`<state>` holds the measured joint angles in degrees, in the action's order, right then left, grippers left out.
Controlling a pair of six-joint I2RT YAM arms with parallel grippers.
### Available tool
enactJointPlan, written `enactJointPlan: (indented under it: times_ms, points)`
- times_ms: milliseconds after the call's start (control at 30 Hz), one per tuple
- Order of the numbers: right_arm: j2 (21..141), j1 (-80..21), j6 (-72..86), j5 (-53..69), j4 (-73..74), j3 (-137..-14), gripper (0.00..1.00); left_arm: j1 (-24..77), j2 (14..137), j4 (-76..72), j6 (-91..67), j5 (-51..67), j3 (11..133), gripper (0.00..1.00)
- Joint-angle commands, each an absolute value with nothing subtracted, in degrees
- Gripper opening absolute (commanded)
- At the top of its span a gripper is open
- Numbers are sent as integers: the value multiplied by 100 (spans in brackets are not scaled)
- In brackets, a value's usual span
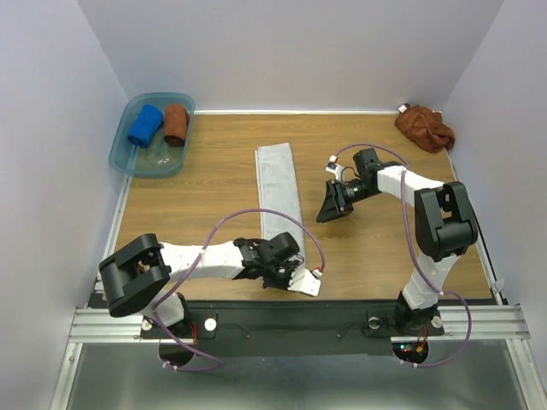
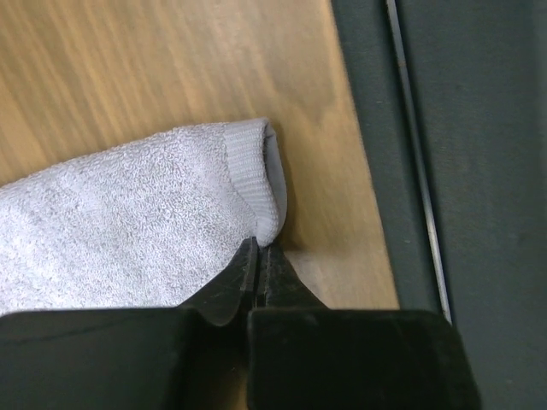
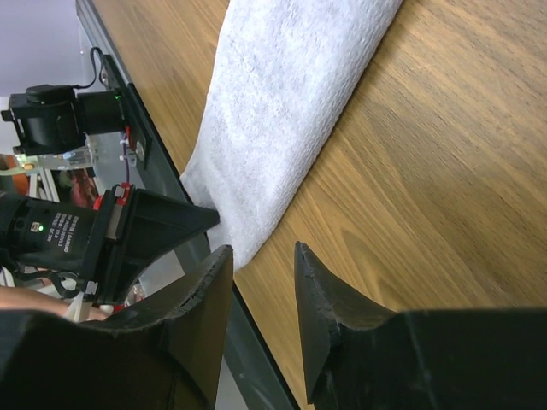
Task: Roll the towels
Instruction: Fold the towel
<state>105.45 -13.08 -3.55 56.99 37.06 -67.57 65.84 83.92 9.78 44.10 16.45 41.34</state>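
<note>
The left gripper sits at the near end of the grey towel, its two dark fingers pressed together with the towel's hemmed corner pinched between their tips. In the left wrist view that corner is lifted slightly off the wooden table and folded up around the fingertips, close to the table's dark near edge. The rest of the grey towel lies flat as a long narrow strip, running away from the left gripper toward the far wall, roughly down the middle of the table.

The right gripper hangs just to the right of the grey towel, about level with its middle, not touching it. Its fingers stand apart with a clear gap between them and nothing inside; through that gap the right wrist camera sees bare wood and the towel's near edge, with the left gripper's black body off to the left.

The rust-brown towel lies crumpled in a heap well to the right of the grey towel, in the far right corner of the table against the wall. Well to the left of the grey towel, in the far left corner, stands a translucent blue tub holding a blue roll and a brown roll side by side.
</note>
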Motion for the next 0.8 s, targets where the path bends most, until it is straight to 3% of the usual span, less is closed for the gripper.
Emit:
enactJointPlan:
  times_ms: [0,133,567,633,767]
  points:
    - [10477,-1248,-483,5739,3805,-6926,40,6618,8051,1695,4412,2345,4499,0]
    - [10459,-1239,-510,5766,3832,-7005,40,6574,7919,2197,4254,2750,5017,0]
    - [10441,-1090,-624,5599,3911,-7392,44,4756,8911,3006,4851,3357,6635,0]
    - [10433,-1064,-650,5590,3929,-7400,48,4589,9035,2936,4904,3279,6784,0]
    - [10433,-1046,-677,5529,3964,-7427,74,4176,9491,2839,5036,3261,7162,0]
